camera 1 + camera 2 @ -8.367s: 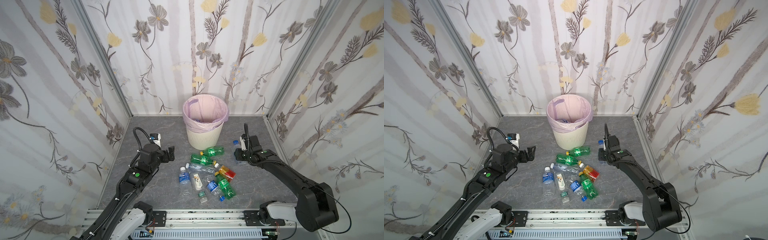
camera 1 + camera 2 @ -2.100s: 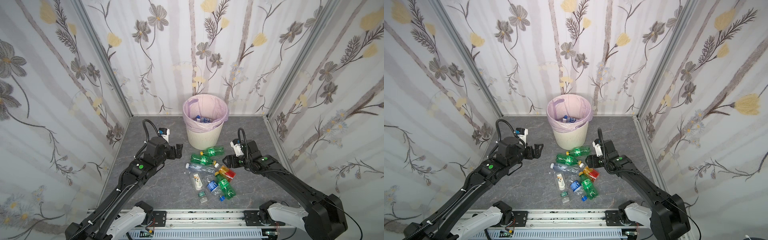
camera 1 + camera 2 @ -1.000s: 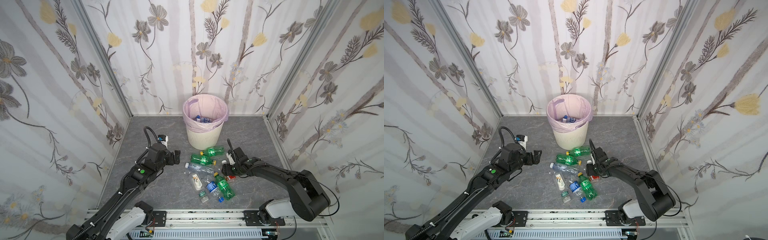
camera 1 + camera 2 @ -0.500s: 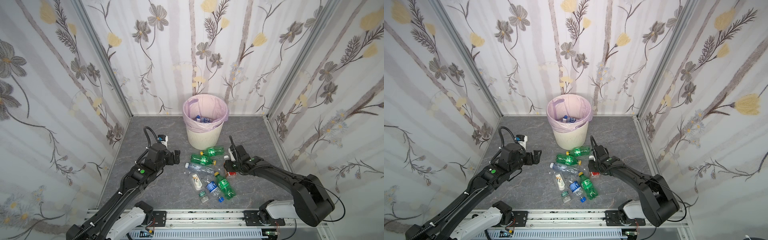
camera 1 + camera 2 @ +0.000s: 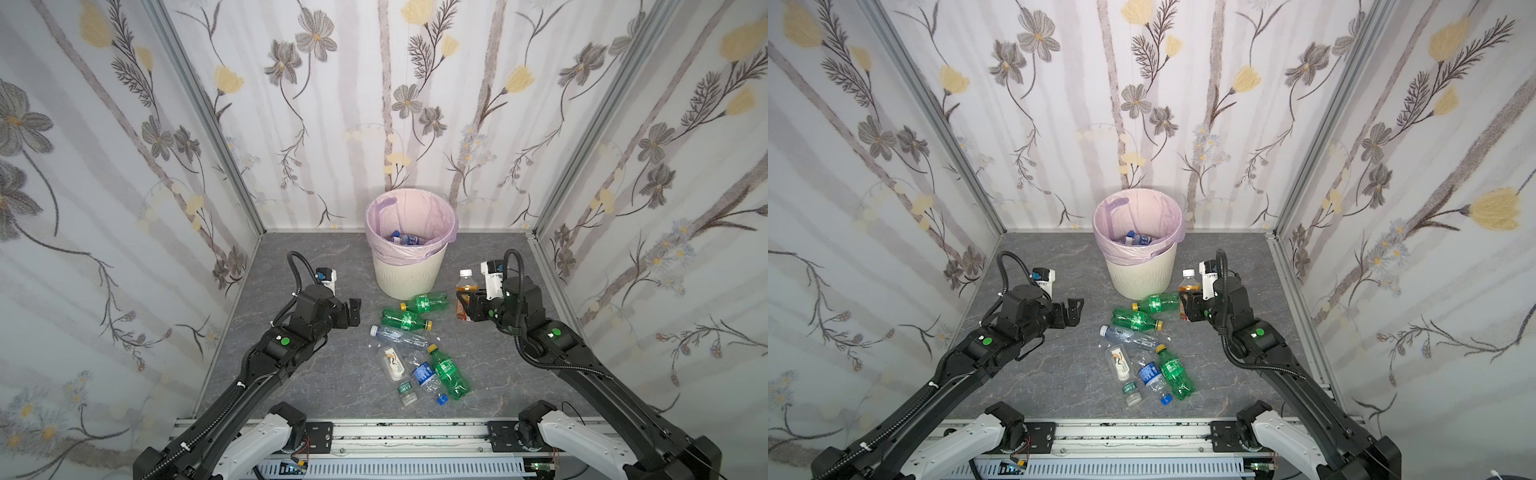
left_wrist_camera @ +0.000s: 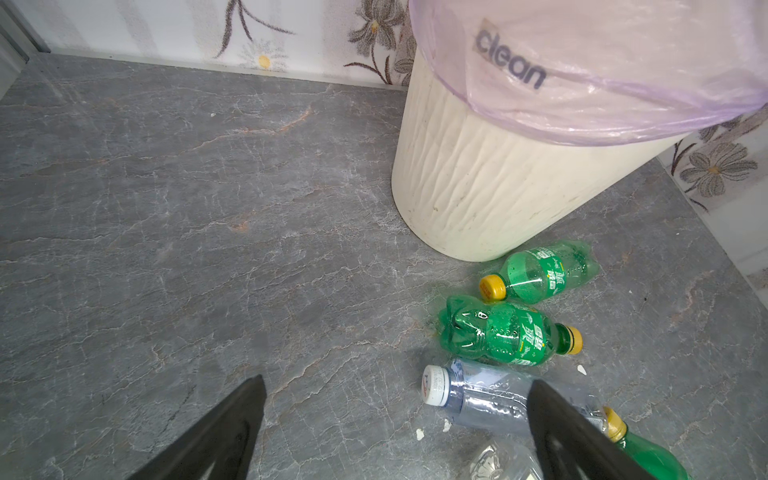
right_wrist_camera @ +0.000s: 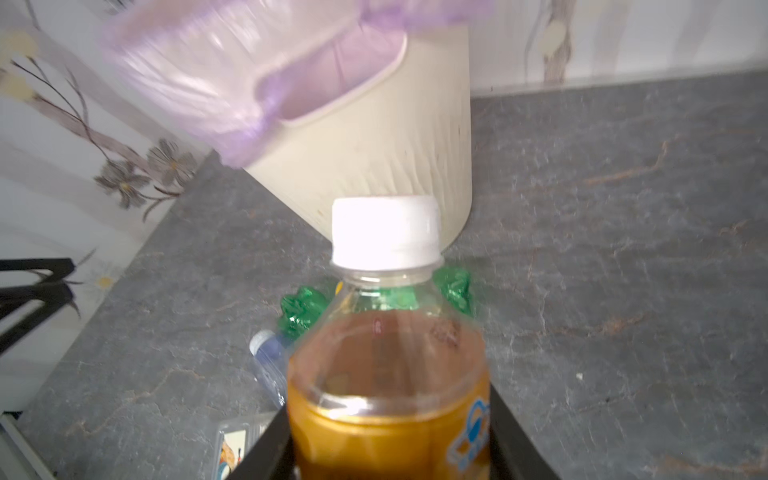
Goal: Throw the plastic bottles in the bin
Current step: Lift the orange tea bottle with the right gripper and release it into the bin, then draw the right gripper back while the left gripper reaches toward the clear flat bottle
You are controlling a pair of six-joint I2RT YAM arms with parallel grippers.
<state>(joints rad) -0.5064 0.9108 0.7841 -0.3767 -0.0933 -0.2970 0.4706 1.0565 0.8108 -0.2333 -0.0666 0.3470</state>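
Observation:
My right gripper (image 5: 471,306) (image 5: 1191,308) (image 7: 390,444) is shut on an orange bottle (image 5: 464,291) (image 5: 1187,289) (image 7: 386,374) with a white cap, holding it upright above the floor to the right of the bin (image 5: 409,270) (image 5: 1139,274) (image 7: 374,145). The bin is cream, pink-lined, and holds blue-labelled bottles (image 5: 405,239). Several plastic bottles lie on the floor in front of it: green ones (image 5: 424,302) (image 5: 403,319) (image 5: 449,372) (image 6: 507,330) and a clear one (image 5: 397,336) (image 6: 478,399). My left gripper (image 5: 354,311) (image 5: 1074,311) (image 6: 397,384) hangs open and empty left of the pile.
Flowered walls close in the grey stone floor (image 5: 316,374) on three sides. The metal rail (image 5: 395,436) with both arm bases runs along the front edge. A flat clear bottle (image 5: 392,363) and a blue-labelled one (image 5: 424,374) lie near the front of the pile.
My right gripper has shut on the orange bottle in the pile, then lifted it up and back toward the bin's right side. The left arm has stayed still.

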